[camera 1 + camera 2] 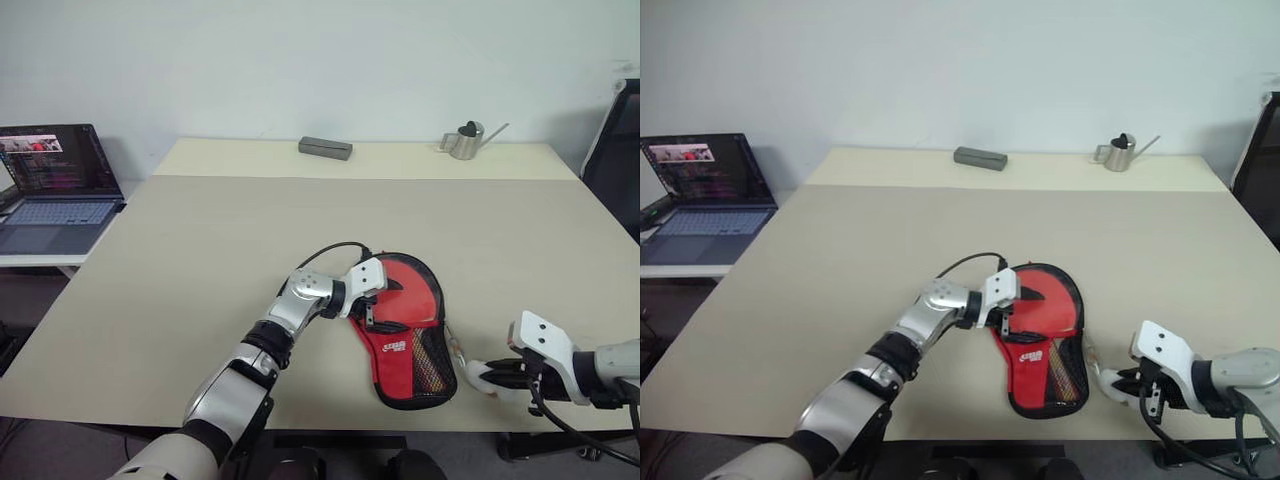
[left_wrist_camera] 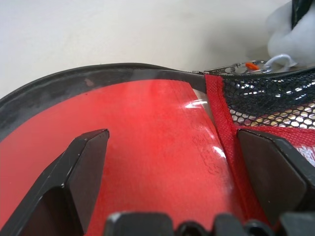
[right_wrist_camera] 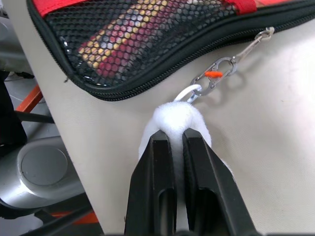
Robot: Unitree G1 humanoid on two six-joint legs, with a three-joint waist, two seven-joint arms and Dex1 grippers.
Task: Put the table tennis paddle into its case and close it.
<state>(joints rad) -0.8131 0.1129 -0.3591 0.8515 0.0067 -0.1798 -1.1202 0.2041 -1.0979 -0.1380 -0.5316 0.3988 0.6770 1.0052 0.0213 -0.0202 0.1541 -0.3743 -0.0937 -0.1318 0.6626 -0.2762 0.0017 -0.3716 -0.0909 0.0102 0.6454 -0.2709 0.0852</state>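
Near the table's front edge, the right gripper (image 3: 172,142) is pinching the white pompom (image 3: 176,118), clenched on it. Just beyond, the left gripper (image 2: 167,162) is resting spread wide over the case (image 1: 415,345), the table tennis paddle (image 3: 118,37) lying inside.

Left arm stretched in with its fingers spread; right arm low, its fingers pinched together.

The left arm reaches forward and bends toward the robot's right, so that the left gripper (image 1: 373,312) points sideways and slightly down, its two black fingers (image 2: 83,172) wide apart and pressed flat on the red face of the case (image 1: 425,372). The right arm comes in low from the right edge of the table (image 1: 200,260) (forearm nearly level), and the right gripper (image 3: 177,140) has its fingers squeezed onto the white pompom (image 3: 176,117), which bulges around the tips.
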